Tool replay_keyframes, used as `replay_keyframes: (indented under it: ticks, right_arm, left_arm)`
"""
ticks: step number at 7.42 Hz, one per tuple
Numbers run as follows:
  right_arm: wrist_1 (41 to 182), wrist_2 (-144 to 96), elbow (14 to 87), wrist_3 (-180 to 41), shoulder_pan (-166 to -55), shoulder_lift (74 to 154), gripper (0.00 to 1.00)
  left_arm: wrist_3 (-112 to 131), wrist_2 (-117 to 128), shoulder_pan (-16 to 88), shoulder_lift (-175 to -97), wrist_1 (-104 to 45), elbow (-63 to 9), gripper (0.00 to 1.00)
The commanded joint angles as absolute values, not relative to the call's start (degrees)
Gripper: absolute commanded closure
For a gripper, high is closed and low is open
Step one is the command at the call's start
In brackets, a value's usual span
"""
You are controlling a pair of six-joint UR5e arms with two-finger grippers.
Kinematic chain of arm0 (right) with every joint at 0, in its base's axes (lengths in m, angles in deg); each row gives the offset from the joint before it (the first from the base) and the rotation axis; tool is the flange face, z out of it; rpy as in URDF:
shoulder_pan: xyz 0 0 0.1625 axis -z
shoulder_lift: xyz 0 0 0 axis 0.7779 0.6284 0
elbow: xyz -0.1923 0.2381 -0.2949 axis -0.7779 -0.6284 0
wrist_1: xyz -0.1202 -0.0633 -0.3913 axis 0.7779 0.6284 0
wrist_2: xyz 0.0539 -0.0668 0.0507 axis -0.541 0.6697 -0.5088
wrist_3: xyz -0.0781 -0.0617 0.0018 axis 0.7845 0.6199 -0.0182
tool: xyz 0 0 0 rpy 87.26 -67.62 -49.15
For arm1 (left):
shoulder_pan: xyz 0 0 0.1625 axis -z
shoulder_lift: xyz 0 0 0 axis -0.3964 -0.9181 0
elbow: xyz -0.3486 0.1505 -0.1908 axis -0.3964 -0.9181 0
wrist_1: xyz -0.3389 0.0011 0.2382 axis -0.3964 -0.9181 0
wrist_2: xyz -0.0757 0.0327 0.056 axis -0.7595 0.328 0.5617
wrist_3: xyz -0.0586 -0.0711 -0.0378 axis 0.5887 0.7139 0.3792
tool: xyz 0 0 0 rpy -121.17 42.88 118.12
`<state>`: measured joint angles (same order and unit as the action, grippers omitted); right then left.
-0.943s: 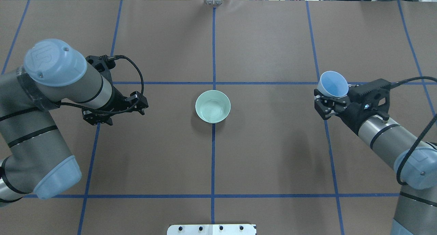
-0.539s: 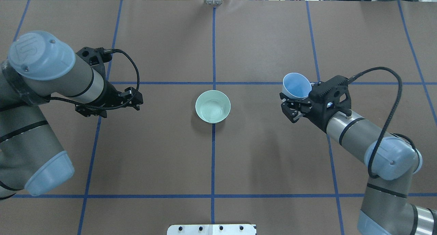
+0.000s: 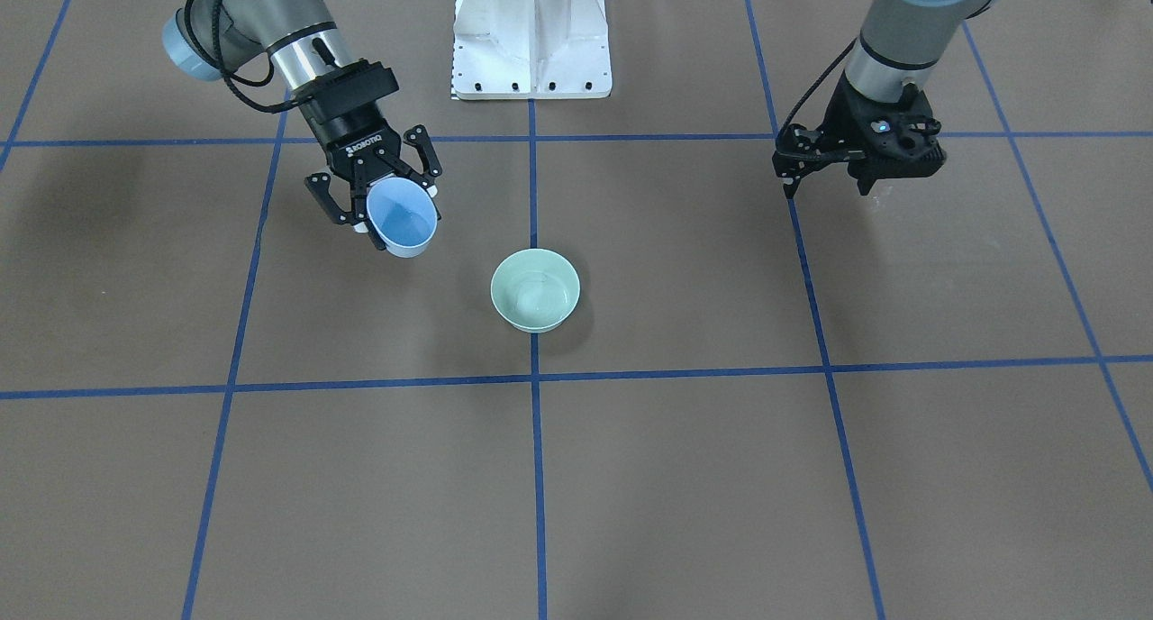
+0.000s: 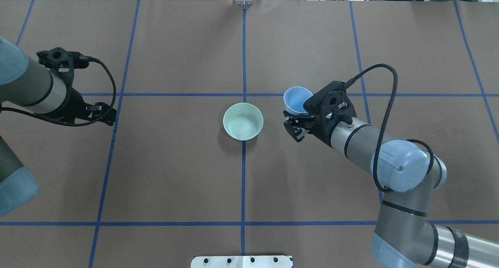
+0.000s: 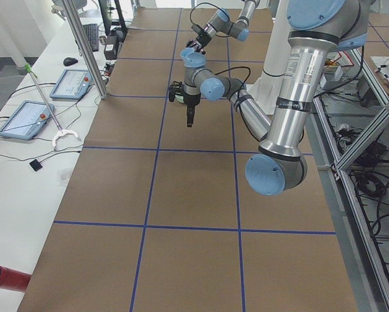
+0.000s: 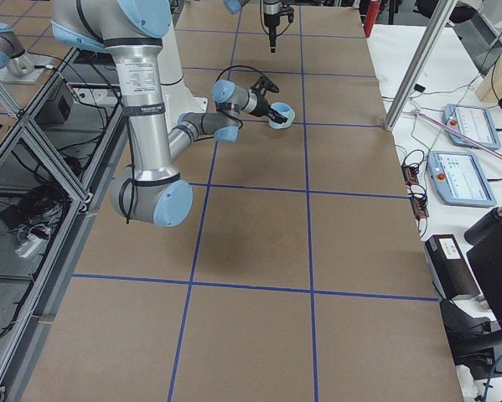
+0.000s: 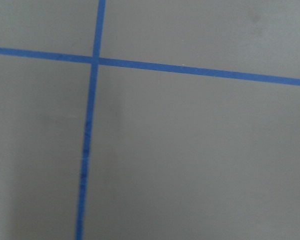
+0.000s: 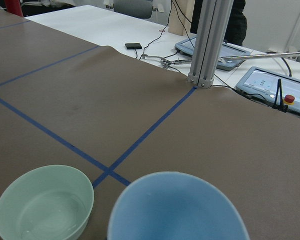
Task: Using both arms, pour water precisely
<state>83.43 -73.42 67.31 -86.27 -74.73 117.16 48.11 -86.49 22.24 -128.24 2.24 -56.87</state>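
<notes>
My right gripper [image 4: 295,120] [image 3: 378,196] is shut on a light-blue cup [image 4: 297,99] [image 3: 403,216] and holds it tilted above the table, just right of the green bowl in the overhead view. The cup's rim fills the bottom of the right wrist view [image 8: 175,210]; I cannot tell whether it holds water. The pale green bowl [image 4: 243,121] [image 3: 535,289] [image 8: 44,202] stands at the table's centre with nothing to be seen in it. My left gripper [image 4: 113,114] [image 3: 789,180] hangs far off to the left, open and empty.
The brown table cover carries a grid of blue tape lines [image 4: 243,174]. The white pedestal [image 3: 531,34] is at the robot's side. An aluminium post [image 8: 207,45] stands at the far edge, with tablets [image 8: 270,82] on the bench beyond.
My right arm has carried the blue cup leftward, from the right side to just beside the bowl. My left arm has drawn back leftward, away from the bowl.
</notes>
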Motion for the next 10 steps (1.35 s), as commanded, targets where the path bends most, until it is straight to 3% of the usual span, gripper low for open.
replay_keyframes:
  ticks: [1,7,10]
  right_arm:
    - [92.1,-75.8,66.4,-84.9,-74.5,111.1,1.0]
    - [114.9,-84.6,64.8,-76.4,-74.8,103.6,1.0]
    - [115.2,-85.1,58.8,-76.4,-75.5,98.4,1.0]
  left_arm:
    - [44.2,-86.6,23.7,-126.3,2.1,-57.4,0.0]
    - [43.1,-86.9,24.5,-124.5,2.1,-58.1,0.0]
    - [43.1,-86.9,24.5,-124.5,2.1,-57.8,0.0]
